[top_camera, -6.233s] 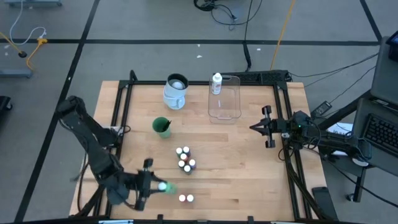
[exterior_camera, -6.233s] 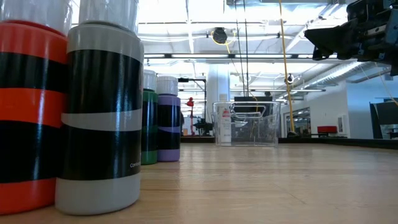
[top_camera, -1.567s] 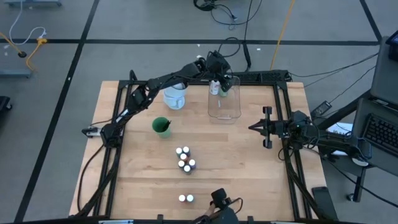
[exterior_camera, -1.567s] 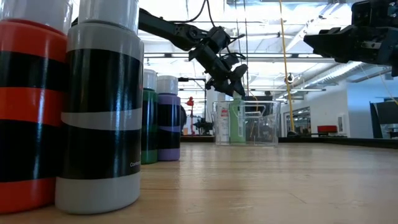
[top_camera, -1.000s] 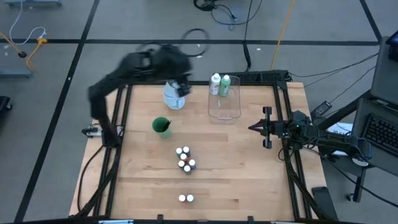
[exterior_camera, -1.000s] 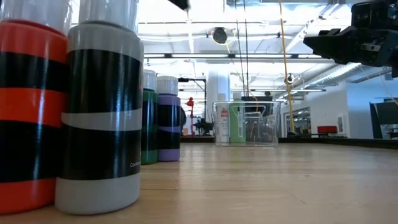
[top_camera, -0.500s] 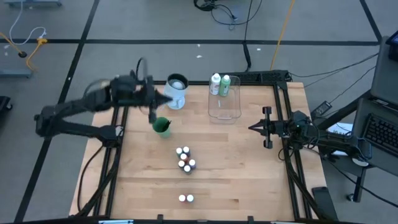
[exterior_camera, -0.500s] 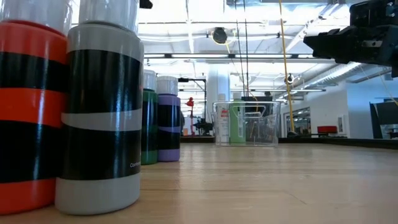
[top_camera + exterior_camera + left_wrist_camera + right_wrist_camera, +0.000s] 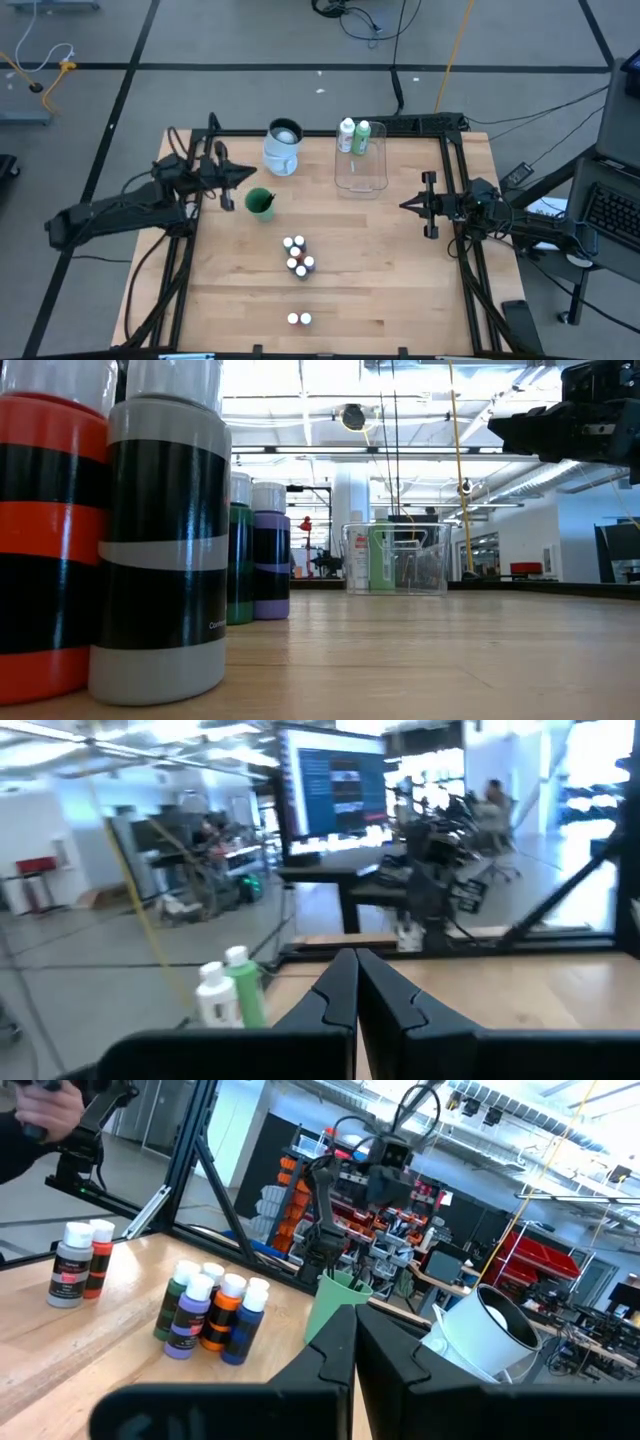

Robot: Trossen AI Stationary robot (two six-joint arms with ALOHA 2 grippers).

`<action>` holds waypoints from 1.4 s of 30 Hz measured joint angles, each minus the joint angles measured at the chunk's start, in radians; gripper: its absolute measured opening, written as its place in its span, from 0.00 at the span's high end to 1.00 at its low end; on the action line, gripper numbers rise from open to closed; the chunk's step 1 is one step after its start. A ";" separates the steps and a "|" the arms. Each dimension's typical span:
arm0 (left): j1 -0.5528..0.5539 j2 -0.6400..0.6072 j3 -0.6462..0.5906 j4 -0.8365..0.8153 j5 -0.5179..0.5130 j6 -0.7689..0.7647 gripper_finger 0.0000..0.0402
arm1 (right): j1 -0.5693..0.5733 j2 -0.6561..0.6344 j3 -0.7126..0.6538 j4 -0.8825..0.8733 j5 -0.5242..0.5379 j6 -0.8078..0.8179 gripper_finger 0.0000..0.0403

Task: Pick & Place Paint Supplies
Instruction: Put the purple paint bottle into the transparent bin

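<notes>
A white bottle (image 9: 347, 135) and a green bottle (image 9: 362, 137) stand upright side by side at the far end of the clear tray (image 9: 362, 178). Both show again in the left wrist view, the white bottle (image 9: 215, 997) and the green bottle (image 9: 245, 985). Several small white-capped paint bottles (image 9: 297, 255) stand clustered mid-table, and two more small bottles (image 9: 299, 319) stand by the near edge. My left gripper (image 9: 250, 176) is shut and holds nothing, level above the table's left side. My right gripper (image 9: 403, 205) is shut and holds nothing, at the right side.
A white bucket (image 9: 283, 147) stands at the far edge, left of the tray. A green cup (image 9: 260, 202) stands just off my left gripper's tips. The black frame rails (image 9: 462, 215) run along the table's sides. In the low view, the nearest bottles (image 9: 165, 540) fill the picture's left.
My left gripper has swung back from the far edge by the white bucket toward the table's left side. It has tipped up until it points level toward the right. The green bottle stays upright in the tray beside the white one.
</notes>
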 joint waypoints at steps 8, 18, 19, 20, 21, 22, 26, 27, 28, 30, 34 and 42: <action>0.062 -0.018 -0.121 -0.027 0.025 -0.001 1.00 | 0.000 0.000 0.000 0.007 0.005 0.001 0.99; 0.112 -0.028 -0.310 0.232 0.216 -0.042 1.00 | 0.000 0.000 0.000 -0.001 0.005 0.034 0.99; 0.108 -0.028 -0.314 0.231 0.224 -0.043 1.00 | 0.000 0.000 0.000 -0.001 0.005 0.037 0.99; 0.105 -0.028 -0.314 0.230 0.224 -0.047 1.00 | 0.000 0.000 0.000 -0.002 0.005 0.037 0.99; 0.099 -0.028 -0.313 0.231 0.222 -0.047 1.00 | 0.000 0.000 0.000 -0.002 0.005 0.037 0.99; 0.090 -0.033 -0.310 0.230 0.220 -0.045 1.00 | 0.000 0.000 0.000 -0.003 0.005 0.038 0.99; 0.033 -0.068 -0.289 0.194 0.218 -0.010 1.00 | -0.001 0.000 0.000 -0.008 0.044 0.127 0.99; 0.014 -0.084 -0.286 0.158 0.204 0.013 1.00 | -0.001 0.000 0.000 -0.008 0.052 0.153 0.99; -0.006 -0.102 -0.285 0.117 0.174 0.039 1.00 | -0.001 0.000 0.000 -0.008 0.058 0.179 0.99; -0.037 -0.142 -0.285 0.019 0.095 0.096 1.00 | -0.001 -0.002 0.000 -0.006 0.097 0.220 0.99; -0.056 -0.220 -0.287 -0.101 0.073 0.166 1.00 | -0.001 -0.004 0.000 -0.043 0.159 0.239 1.00; -0.056 -0.264 -0.288 -0.118 0.008 0.031 1.00 | -0.001 -0.004 0.000 -0.043 0.161 0.283 1.00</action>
